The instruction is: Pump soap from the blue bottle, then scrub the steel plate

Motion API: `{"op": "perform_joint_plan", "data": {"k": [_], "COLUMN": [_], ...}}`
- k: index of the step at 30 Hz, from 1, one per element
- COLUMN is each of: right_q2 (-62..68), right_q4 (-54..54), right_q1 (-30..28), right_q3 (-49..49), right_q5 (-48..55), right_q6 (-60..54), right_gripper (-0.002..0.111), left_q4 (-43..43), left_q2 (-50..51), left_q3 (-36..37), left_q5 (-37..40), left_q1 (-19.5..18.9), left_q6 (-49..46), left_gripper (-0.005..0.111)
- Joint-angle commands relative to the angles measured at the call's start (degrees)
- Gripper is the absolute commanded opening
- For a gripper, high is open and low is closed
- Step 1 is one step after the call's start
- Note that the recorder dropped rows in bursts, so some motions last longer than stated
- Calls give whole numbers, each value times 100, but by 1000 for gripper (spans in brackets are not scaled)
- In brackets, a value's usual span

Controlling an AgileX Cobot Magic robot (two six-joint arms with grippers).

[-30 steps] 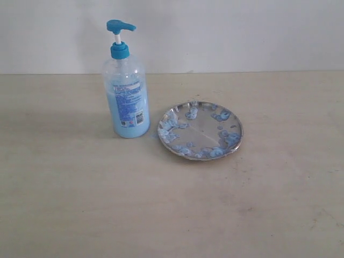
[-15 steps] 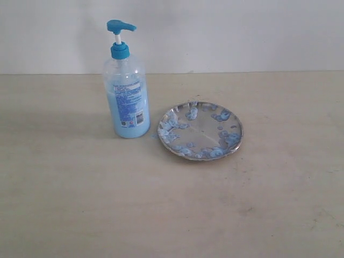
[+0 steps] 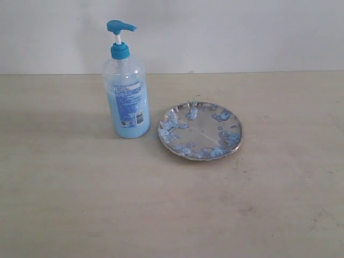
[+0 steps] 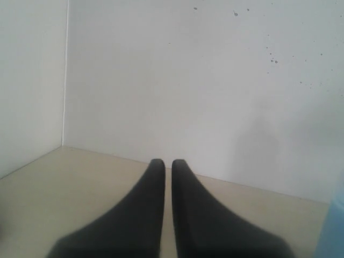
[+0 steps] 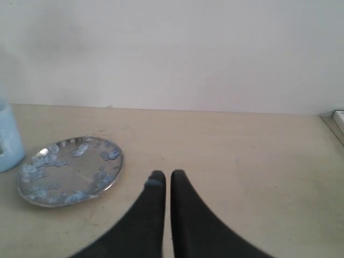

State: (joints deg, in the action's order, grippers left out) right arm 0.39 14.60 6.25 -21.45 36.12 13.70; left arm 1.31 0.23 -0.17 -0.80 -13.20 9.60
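Observation:
The blue bottle (image 3: 127, 97) stands upright on the table, its blue pump head (image 3: 119, 26) up and its lower half filled with light blue liquid. Just to its right lies the steel plate (image 3: 200, 129), dotted with pale blue soap blobs (image 3: 178, 124). Neither gripper appears in the exterior view. My left gripper (image 4: 164, 164) is shut on nothing and faces a white wall, with a sliver of the bottle (image 4: 332, 231) at the frame edge. Beside the plate (image 5: 70, 170) my right gripper (image 5: 164, 176) is shut on nothing, a pale blue smear on one fingertip (image 5: 154, 181).
A white wall (image 3: 226, 32) runs along the far edge of the beige table (image 3: 161, 204). In the left wrist view two walls meet at a corner (image 4: 65, 107). A white edge (image 5: 337, 115) shows far off in the right wrist view.

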Motion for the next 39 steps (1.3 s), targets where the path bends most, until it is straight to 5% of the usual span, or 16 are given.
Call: {"op": "perform_joint_plan", "data": {"k": [1,8,15,18,39], "right_q2": [-39,-39,-39,-39,-39], "right_q4": [-282,-1011,-1584,-1411,-1285], "right_q1": [-226,-202,-239,-239,-974], "right_q3": [17,247,2145,2145,2145], "right_q5": [-67,-1218,-2301,-1498,-1454], "right_q6": [-119,-1180,-1064,-800,-719], "right_gripper": [0,0,0,0,0], "left_q4": [-29,-29,-29,-29,-29], "left_q2": [-23,-23,-23,-23,-23], "left_q3": [17,17,17,17,17], "left_q5": [-42,-42,-42,-57,-81], "left_q1": [43,43,43,43,43], "left_q6": [29,29,29,29,29], "left_gripper": [4,4,4,4,4]}}
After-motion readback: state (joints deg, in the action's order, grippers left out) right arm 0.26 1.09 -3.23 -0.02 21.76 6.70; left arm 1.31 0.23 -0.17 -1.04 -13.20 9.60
